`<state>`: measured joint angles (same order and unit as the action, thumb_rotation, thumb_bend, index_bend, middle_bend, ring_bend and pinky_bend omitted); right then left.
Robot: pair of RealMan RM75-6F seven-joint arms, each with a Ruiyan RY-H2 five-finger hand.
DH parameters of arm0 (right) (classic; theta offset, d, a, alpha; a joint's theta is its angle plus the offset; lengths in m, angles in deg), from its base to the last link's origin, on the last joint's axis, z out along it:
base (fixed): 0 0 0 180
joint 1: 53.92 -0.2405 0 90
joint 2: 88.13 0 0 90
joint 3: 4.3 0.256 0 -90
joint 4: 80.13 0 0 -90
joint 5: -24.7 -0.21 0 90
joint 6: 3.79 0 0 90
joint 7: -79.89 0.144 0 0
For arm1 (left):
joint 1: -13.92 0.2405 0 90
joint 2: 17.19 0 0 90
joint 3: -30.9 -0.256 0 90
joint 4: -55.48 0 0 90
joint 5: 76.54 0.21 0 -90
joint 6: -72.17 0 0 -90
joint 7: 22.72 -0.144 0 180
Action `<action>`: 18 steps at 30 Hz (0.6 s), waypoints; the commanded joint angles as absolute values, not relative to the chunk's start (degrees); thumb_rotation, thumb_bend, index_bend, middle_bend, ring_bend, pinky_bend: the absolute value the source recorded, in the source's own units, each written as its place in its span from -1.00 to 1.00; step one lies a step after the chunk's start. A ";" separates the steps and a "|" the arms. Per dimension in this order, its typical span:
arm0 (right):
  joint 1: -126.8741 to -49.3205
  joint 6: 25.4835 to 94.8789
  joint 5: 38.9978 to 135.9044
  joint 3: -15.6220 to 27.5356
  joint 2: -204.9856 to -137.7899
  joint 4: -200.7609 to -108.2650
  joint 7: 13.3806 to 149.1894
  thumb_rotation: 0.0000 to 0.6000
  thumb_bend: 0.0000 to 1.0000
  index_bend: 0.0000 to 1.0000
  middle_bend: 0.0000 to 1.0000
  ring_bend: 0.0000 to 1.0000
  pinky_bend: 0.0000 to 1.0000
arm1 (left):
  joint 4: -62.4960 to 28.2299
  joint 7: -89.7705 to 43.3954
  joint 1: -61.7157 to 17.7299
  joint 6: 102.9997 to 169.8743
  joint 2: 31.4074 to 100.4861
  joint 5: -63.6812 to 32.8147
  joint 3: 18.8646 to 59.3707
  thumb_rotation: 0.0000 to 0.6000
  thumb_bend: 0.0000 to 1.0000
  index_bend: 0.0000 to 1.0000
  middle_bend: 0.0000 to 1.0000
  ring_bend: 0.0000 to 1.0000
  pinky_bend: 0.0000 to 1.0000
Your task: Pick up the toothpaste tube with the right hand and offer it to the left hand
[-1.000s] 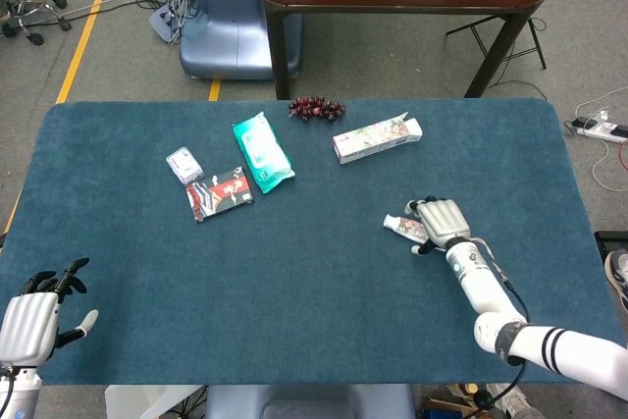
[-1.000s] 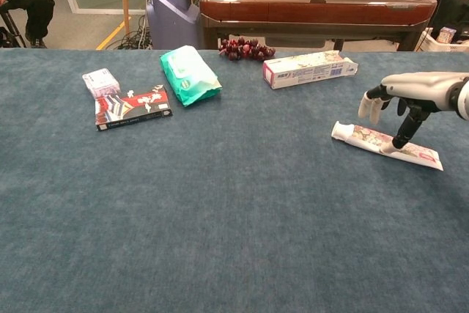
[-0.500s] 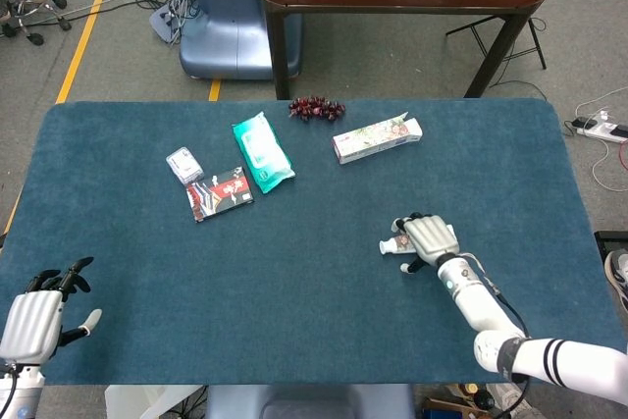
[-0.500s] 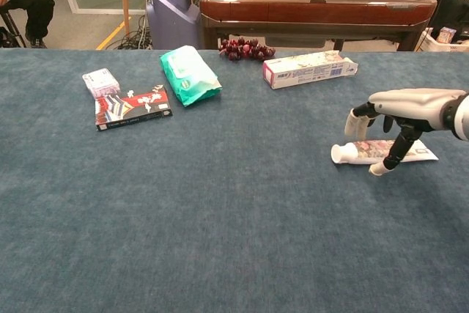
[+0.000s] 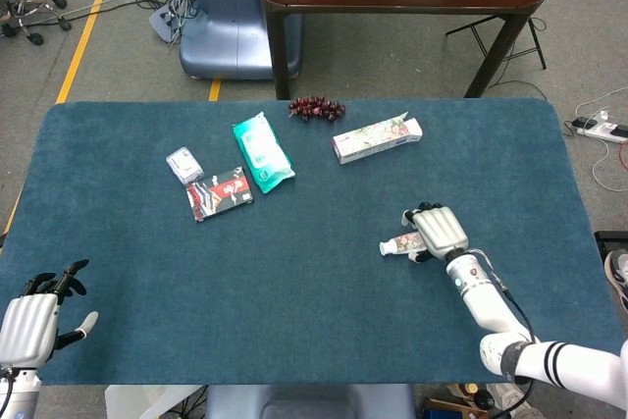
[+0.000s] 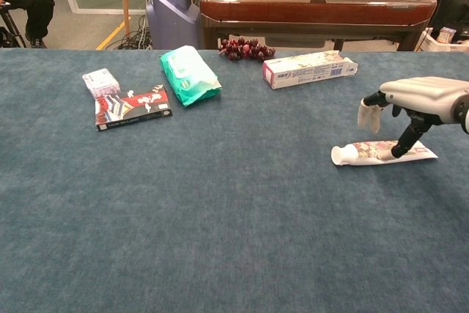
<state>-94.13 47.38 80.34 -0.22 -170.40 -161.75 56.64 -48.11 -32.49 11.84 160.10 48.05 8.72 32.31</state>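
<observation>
Right robot hand (image 6: 410,104) is over the white floral-print toothpaste tube (image 6: 381,153), fingers spread and arched, one dark fingertip on the tube body. No closed grip visible. Tube lies flat on the blue felt tabletop (image 6: 220,203), right-front area, cap pointing toward the robot's left.

Change over the last second: the tube has swung from a diagonal to roughly parallel with the near edge and slid a little. The hand came down lower half a second ago and has since lifted back slightly. So it got nudged, not picked up; grasp probably needs redoing.

Left robot hand (image 5: 34,316) is open, fingers apart, holding nothing, at the near-left corner, well apart from the tube. Handover not started.
</observation>
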 commanded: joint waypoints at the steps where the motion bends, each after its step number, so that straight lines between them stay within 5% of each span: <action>1: -94.13 47.01 81.55 -0.65 -171.36 -160.65 56.85 1.00 -0.57 -0.28 -0.17 -0.57 -0.48 | -48.22 -32.32 11.94 160.08 47.87 8.59 32.26 1.00 -0.57 -0.65 -0.08 -0.16 -0.64; 18: -94.36 45.20 82.47 -1.01 -173.20 -156.06 55.22 1.00 -0.57 -0.24 -0.17 -0.57 -0.48 | -48.35 -31.80 11.95 159.36 47.89 8.04 32.25 1.00 -0.57 -0.65 -0.08 -0.16 -0.64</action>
<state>-94.35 45.23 82.49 -1.01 -173.17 -156.09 55.25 -48.35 -31.80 11.96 159.36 47.89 8.05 32.25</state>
